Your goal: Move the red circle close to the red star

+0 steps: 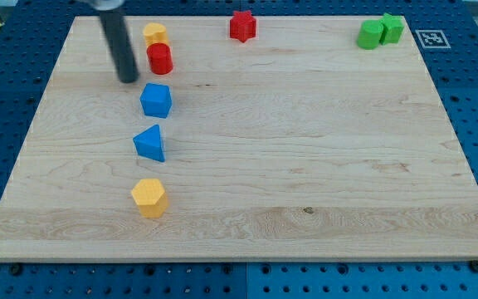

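The red circle, a short red cylinder, stands near the view's top left on the wooden board. The red star sits at the view's top edge, right of the circle and well apart from it. My tip is the lower end of a dark rod that comes down from the view's top left. It rests just left of the red circle and slightly below it, with a small gap between them. The tip is above and left of the blue cube.
A yellow block touches the red circle from above. A blue triangular block and a yellow hexagonal block lie below the blue cube. Two green blocks sit at the view's top right.
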